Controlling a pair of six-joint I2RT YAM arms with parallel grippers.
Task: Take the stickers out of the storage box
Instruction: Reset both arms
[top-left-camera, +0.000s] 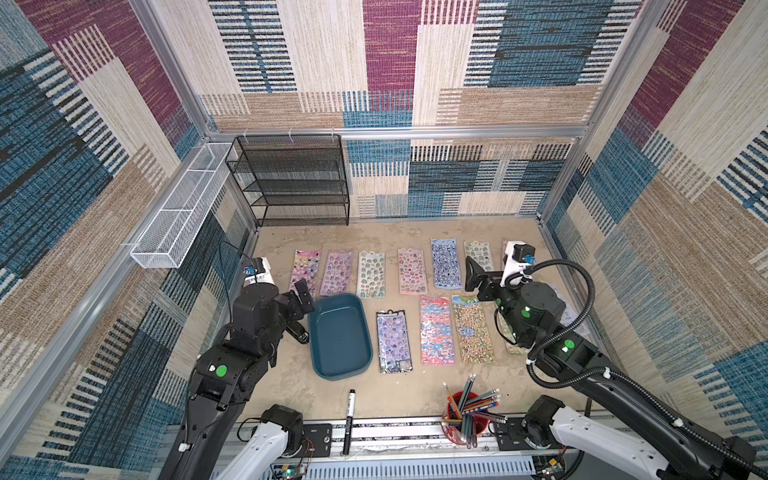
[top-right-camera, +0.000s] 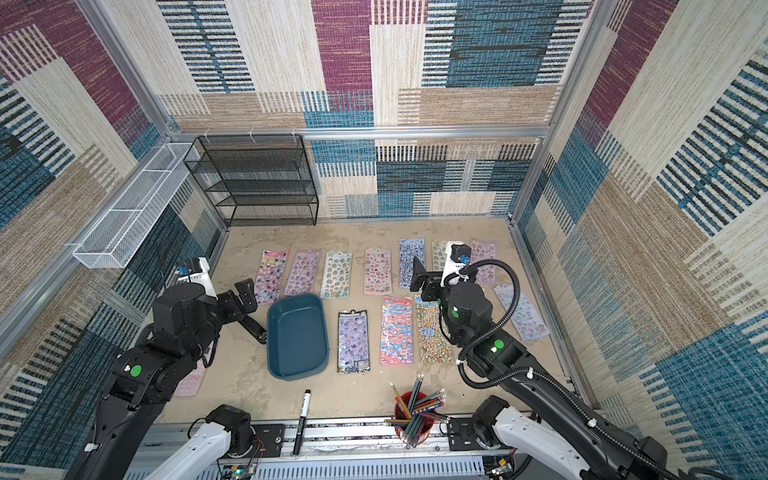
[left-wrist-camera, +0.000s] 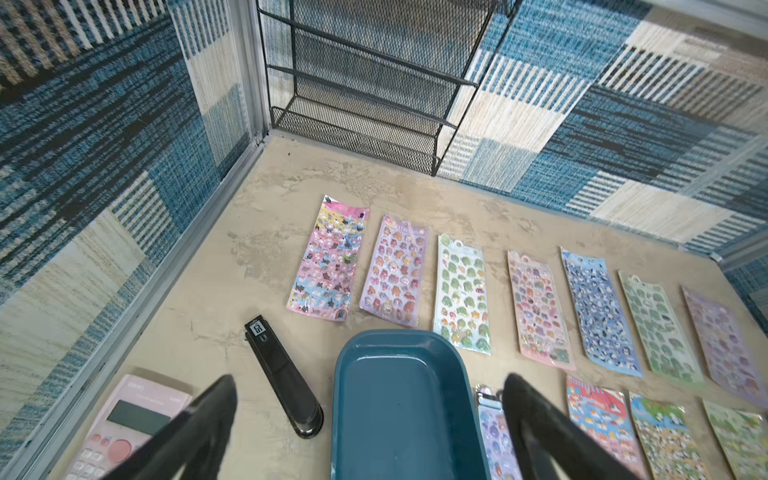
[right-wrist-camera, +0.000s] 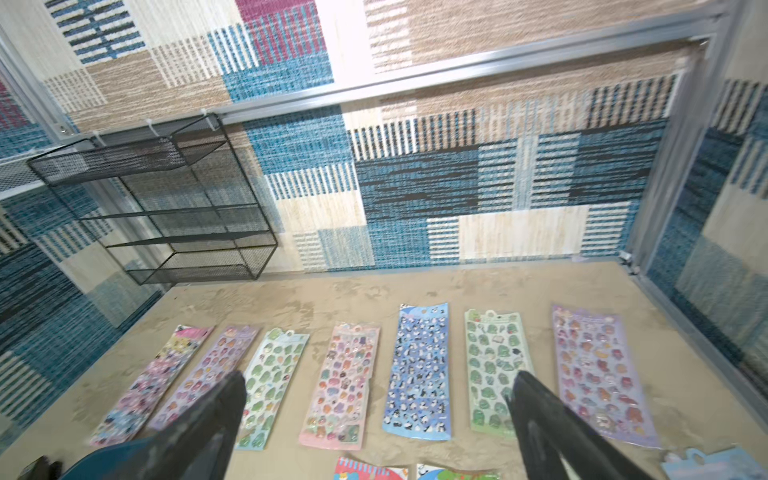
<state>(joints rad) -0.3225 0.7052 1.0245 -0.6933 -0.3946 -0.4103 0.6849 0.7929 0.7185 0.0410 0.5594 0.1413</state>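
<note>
The storage box (top-left-camera: 340, 336) (top-right-camera: 297, 336) (left-wrist-camera: 407, 407) is a dark teal tub lying empty on the table's left half. Several stickers sheets lie flat on the table around it. A far row runs from a pink sheet (top-left-camera: 306, 266) to a lilac sheet (top-left-camera: 446, 264). A nearer row holds a lilac sheet (top-left-camera: 394, 340), a red sheet (top-left-camera: 436, 330) and a multicolour sheet (top-left-camera: 471, 328). My left gripper (top-left-camera: 302, 297) (left-wrist-camera: 368, 380) hovers open by the box's far left corner, holding nothing. My right gripper (top-left-camera: 473, 274) (right-wrist-camera: 379, 376) is open and empty above the far row.
A black stapler (left-wrist-camera: 286, 382) and a pink calculator (left-wrist-camera: 124, 419) lie left of the box. A black marker (top-left-camera: 349, 419) and a red cup of pencils (top-left-camera: 465, 415) sit at the front edge. A black mesh rack (top-left-camera: 291, 183) stands at the back wall, and a white wire basket (top-left-camera: 183, 208) hangs on the left wall.
</note>
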